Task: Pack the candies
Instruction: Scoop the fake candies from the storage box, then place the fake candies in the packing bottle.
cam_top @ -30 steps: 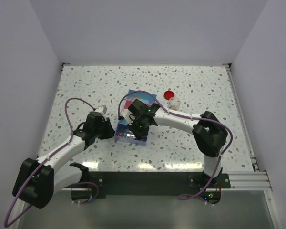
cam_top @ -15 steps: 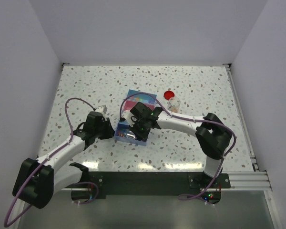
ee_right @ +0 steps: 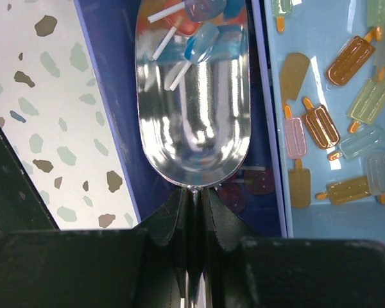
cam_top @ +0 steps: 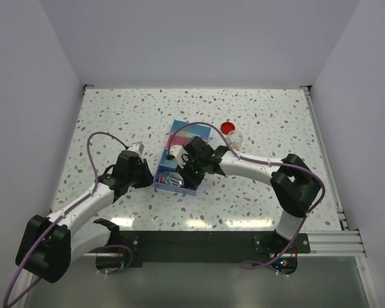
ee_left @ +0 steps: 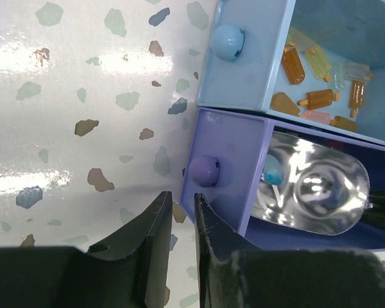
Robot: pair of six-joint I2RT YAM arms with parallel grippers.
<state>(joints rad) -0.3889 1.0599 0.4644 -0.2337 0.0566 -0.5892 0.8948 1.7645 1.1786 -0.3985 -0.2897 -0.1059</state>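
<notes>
Drawer unit (cam_top: 189, 133) at mid-table on the speckled terrazzo table (cam_top: 102, 122), with two drawers pulled out side by side toward the arms: a light-blue drawer (ee_left: 250, 45) with a round blue knob (ee_left: 228, 42), and a purple drawer (ee_left: 224, 154) with a round purple knob (ee_left: 204, 170).

Right gripper (ee_right: 193, 199): fingers pressed together on the thin handle of a polished metal scoop (ee_right: 192, 109). The wrist is poised over the purple drawer. The scoop lies lengthwise inside that drawer, bowl pointing away from the wrist. At the far end of the bowl sit a few lollipops (ee_right: 202, 35), blue and red heads on white sticks.

Left gripper (ee_left: 183, 218): fingers drawn close, a slim gap between them showing bare table, nothing held. The tips sit low over the table just short of the purple knob, a little apart from it.

Popsicle-shaped candies (ee_right: 321, 125) lie loose on the floor of the light-blue drawer, orange, pale yellow, pink and pale blue, each on a small stick. A few more show dimly on the purple drawer's floor under the scoop's neck.

Round red lid (cam_top: 227, 127) rests on the table beyond the right arm, just right of the drawer unit.
</notes>
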